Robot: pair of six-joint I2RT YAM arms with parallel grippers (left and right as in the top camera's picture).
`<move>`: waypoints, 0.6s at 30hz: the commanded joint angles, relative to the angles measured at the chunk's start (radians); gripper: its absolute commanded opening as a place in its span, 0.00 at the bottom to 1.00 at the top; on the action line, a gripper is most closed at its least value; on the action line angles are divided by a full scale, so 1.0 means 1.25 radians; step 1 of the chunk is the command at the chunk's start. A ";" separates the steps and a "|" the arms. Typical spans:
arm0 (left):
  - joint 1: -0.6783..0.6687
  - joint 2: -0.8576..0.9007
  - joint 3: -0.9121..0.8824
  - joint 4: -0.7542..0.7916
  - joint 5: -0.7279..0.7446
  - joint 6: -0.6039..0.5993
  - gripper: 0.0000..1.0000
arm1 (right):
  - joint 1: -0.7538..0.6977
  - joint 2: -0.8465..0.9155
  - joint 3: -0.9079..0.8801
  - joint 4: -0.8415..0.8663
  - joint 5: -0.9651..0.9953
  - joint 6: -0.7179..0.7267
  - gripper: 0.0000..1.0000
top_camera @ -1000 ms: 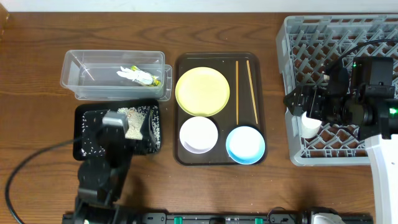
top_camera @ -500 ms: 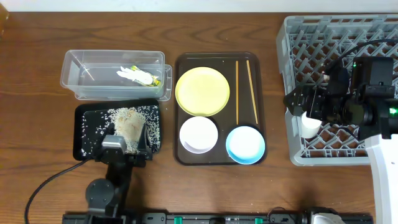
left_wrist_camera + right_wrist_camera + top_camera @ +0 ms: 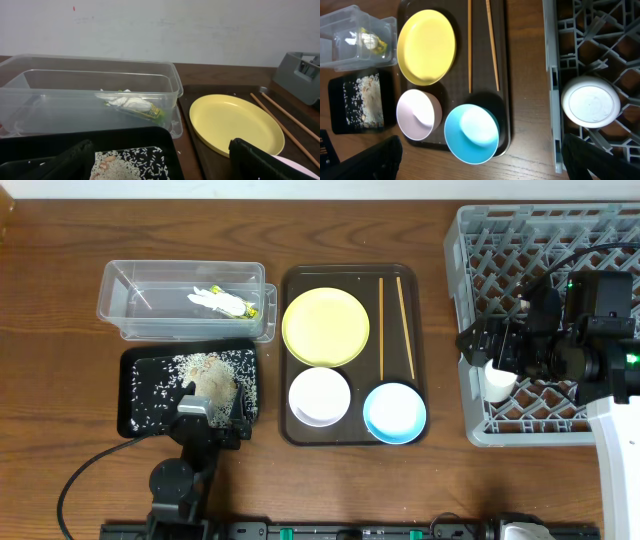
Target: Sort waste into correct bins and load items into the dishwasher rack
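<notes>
Left end effector [image 3: 210, 408] backed toward black tray's [image 3: 128, 416] near edge.

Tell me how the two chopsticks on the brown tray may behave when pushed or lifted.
The chopsticks look thin and wooden, so probably light and stiff. Lying flat on the tray, they may roll or slide and be hard to pinch.

Left arm [image 3: 178, 480]: black housings, thin black cable [image 3: 85, 475].
Right arm [image 3: 600, 330]: black, green light [image 3: 570, 283], white lower link [image 3: 620, 450].
Left gripper [image 3: 160, 162]: matte black fingers [image 3: 260, 162].
</notes>
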 commanded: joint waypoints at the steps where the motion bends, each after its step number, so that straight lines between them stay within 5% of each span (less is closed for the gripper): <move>1: 0.005 -0.006 -0.022 -0.011 0.008 0.013 0.88 | 0.012 -0.001 0.004 0.002 0.001 -0.011 0.99; 15: 0.005 -0.006 -0.022 -0.011 0.008 0.013 0.88 | 0.012 0.000 0.004 0.005 -0.001 -0.010 0.99; 18: 0.005 -0.006 -0.022 -0.011 0.008 0.013 0.88 | 0.012 0.000 0.004 0.109 -0.001 0.009 0.99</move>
